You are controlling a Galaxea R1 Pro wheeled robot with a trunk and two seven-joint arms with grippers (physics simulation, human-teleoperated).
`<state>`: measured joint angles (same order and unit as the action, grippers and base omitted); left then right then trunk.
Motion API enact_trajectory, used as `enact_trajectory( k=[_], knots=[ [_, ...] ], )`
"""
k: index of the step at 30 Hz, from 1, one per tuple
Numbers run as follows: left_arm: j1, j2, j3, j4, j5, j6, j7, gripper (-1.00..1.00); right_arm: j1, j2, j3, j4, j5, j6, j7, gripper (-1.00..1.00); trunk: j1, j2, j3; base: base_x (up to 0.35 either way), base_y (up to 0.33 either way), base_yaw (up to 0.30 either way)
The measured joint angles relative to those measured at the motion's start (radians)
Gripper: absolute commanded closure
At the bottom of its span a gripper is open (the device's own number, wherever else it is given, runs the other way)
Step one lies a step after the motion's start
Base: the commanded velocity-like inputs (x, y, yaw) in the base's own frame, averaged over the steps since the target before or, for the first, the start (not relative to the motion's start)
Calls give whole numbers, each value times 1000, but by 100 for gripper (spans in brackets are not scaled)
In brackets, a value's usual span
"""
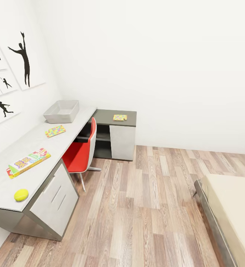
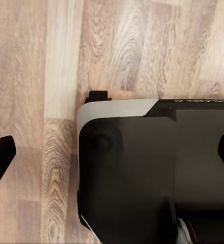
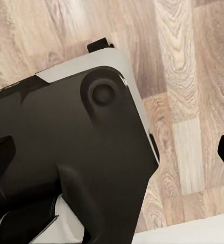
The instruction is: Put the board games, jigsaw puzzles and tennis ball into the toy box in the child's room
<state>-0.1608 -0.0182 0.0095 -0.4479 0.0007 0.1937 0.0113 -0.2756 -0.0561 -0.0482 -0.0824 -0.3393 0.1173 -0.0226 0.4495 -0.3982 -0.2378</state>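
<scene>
In the head view the table (image 1: 33, 142) runs along the left wall and turns the corner. The grey toy box (image 1: 61, 111) stands on its pale top near the corner. One jigsaw puzzle (image 1: 55, 131) lies just in front of the box, another jigsaw puzzle (image 1: 119, 117) on the dark grey section. A board game (image 1: 27, 162) with a white, green and yellow lid lies closer to me, and the yellow tennis ball (image 1: 21, 194) rests near the table's near end. My left gripper (image 2: 112, 155) and right gripper (image 3: 113, 151) are open, held over my own base and the floor, holding nothing.
A red swivel chair (image 1: 81, 152) is tucked at the table's inner corner. A corner of the bed (image 1: 233, 207) with a cream mattress juts in at the lower right. Wood-plank floor (image 1: 148, 207) lies between bed and table. Silhouette posters (image 1: 24, 59) hang on the left wall.
</scene>
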Motion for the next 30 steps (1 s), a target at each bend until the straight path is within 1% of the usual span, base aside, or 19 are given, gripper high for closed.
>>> enact_trajectory(
  k=[1, 2, 5, 8, 22, 25, 26, 30],
  knots=[
    [0, 0, 0, 0, 0, 0, 0, -100, 0, 0, 0, 0, 0, 0, 0, -100, 0, 0, 0, 0, 0, 0],
    [-5, 0, 0, -2, 1, -31, -1, -100, -3, -2, 1, -13, -6, -8, 0, -100, 0, 0, 0, 0, 0, 0],
    [-9, -1, 1, -4, 3, -77, -3, -100, -6, -3, 3, -27, -11, -34, 1, -100, 0, 0, 0, 0, 0, 0],
    [-12, 0, 2, -4, 4, -99, -4, -100, -7, -1, 5, -33, -13, -56, 1, -100, 0, 0, 0, 0, 0, 0],
    [-14, 0, 0, -1, 2, -118, -7, -100, -7, 9, 11, -36, -5, -104, 0, -100, 0, 0, 0, 0, 0, 0],
    [-14, 1, -2, -1, 1, -119, -7, -100, -5, 12, 12, -35, -2, -135, -1, -100, 0, 0, 0, 0, 0, 0],
    [-14, 0, -5, -1, 1, -120, -7, -100, -3, 14, 12, -34, -2, -156, -1, -100, 0, 0, 0, 0, 0, 0],
    [-14, -1, -8, -1, 0, -120, -6, -100, -1, 15, 13, -34, -2, -186, -1, -100, 0, 0, 0, 0, 0, 0]
  ],
)
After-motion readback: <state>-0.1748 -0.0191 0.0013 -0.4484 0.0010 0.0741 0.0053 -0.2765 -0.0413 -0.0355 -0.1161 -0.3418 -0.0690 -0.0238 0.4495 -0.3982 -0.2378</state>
